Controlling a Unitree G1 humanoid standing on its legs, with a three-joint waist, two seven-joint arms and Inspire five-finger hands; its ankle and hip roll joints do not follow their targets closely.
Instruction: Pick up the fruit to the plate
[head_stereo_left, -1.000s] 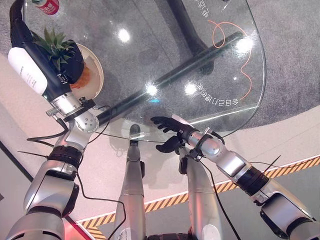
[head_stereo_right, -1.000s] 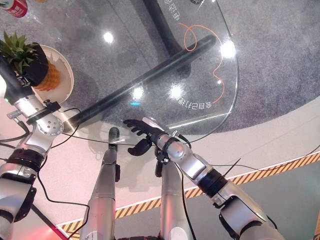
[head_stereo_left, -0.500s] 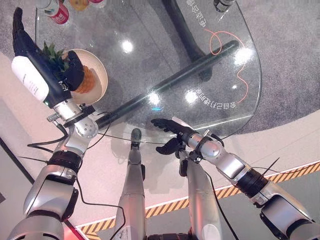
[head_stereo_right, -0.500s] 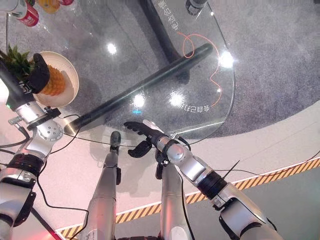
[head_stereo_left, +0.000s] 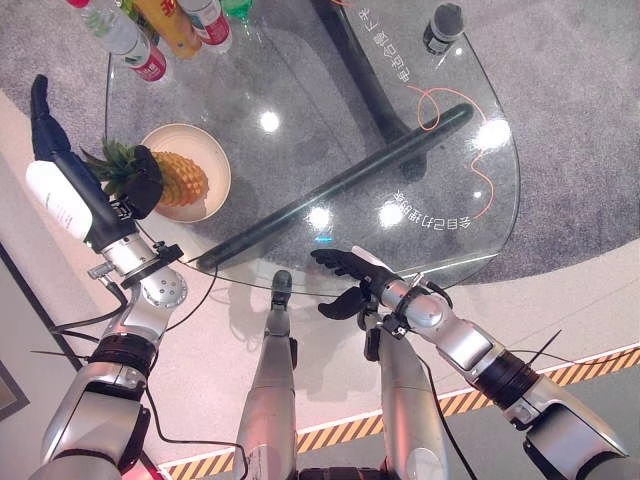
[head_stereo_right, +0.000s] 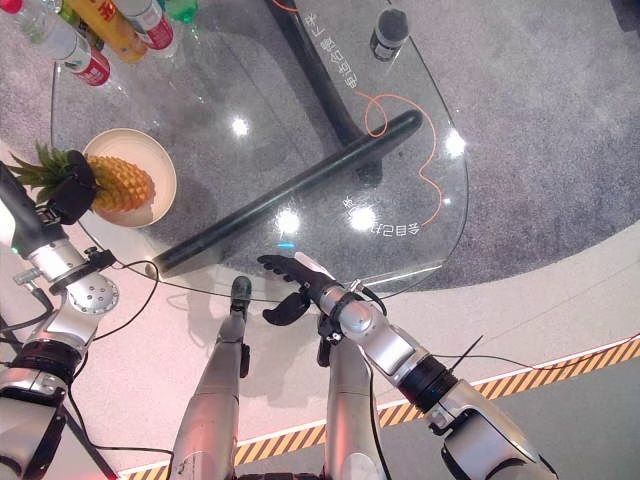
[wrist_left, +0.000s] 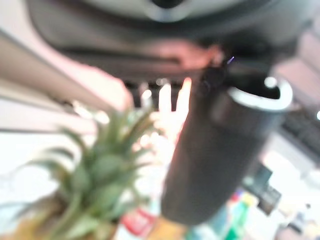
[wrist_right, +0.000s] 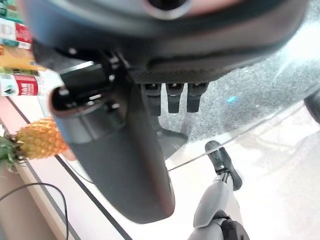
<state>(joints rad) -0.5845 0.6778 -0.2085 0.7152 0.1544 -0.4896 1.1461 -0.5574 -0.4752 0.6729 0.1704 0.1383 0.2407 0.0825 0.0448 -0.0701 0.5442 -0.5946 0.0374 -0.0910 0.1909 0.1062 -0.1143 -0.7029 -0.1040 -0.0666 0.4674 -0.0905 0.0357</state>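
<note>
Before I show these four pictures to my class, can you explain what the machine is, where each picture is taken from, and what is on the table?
It is a humanoid robot looking down at a round glass table. Two pictures come from cameras in its head, the other two from its wrists. A pineapple lies on a cream plate, its leafy crown sticking out past the plate's edge. The left hand is at that crown; whether it grips it I cannot tell. The right hand hovers open at the table's near edge, holding nothing. Drink bottles stand at the far side, and a dark cup further right.
</note>
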